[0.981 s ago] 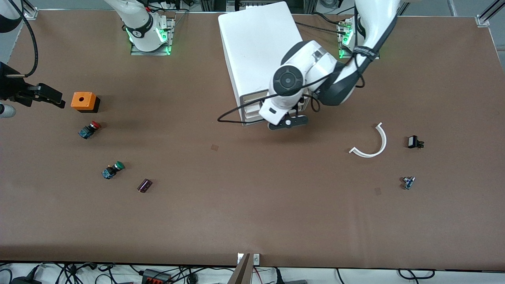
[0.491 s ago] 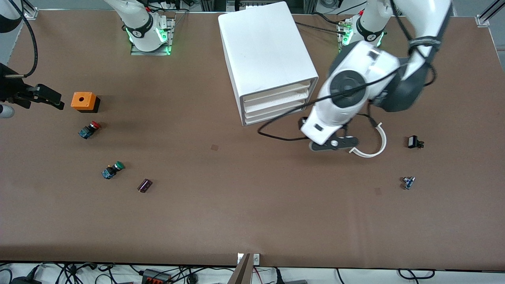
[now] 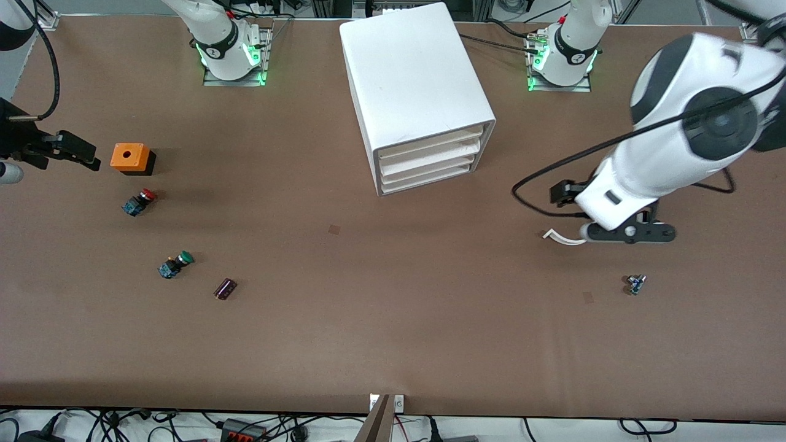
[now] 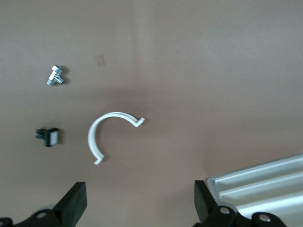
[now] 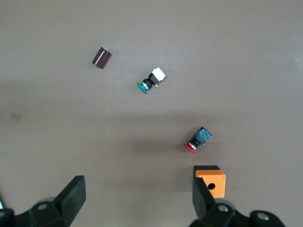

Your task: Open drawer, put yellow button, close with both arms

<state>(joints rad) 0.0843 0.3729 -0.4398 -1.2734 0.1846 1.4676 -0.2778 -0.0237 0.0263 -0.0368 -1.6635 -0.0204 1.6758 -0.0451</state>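
Tabletop: we see a brown tabletop (image 3: pixel 393 344) with a white four-drawer cabinet (image 3: pixel 411 80) standing between the two arm bases. Its drawer fronts face the front camera, turned slightly toward the left arm's end.
Drawer: the top drawer (image 3: pixel 430 144) sits flush with the three below it, so we judge it shut.
Yellow button: we find it nowhere on the tabletop. It may be inside the cabinet, but we cannot tell.
Left end effector: the left end effector (image 3: pixel 626 232) is empty with its fingers (image 4: pixel 73 204) spread wide. It hangs over a white curved clip (image 3: pixel 562 237), off the cabinet's front toward the left arm's end.
Right end effector: the right end effector (image 3: pixel 86 155) is also wide and empty. It is well apart from the cabinet at the right arm's end, beside an orange box (image 3: pixel 130 157).
Other buttons: the red-capped button (image 3: pixel 140 201) and green-capped button (image 3: pixel 175 264) lie near that box, far from the cabinet.
Deciding relation: the drawer front's long axis runs from one arm's end toward the other. The left end effector is much the nearer to it.
Our reading: with the drawer shut and no yellow cap in sight, the task looks finished or close to it.
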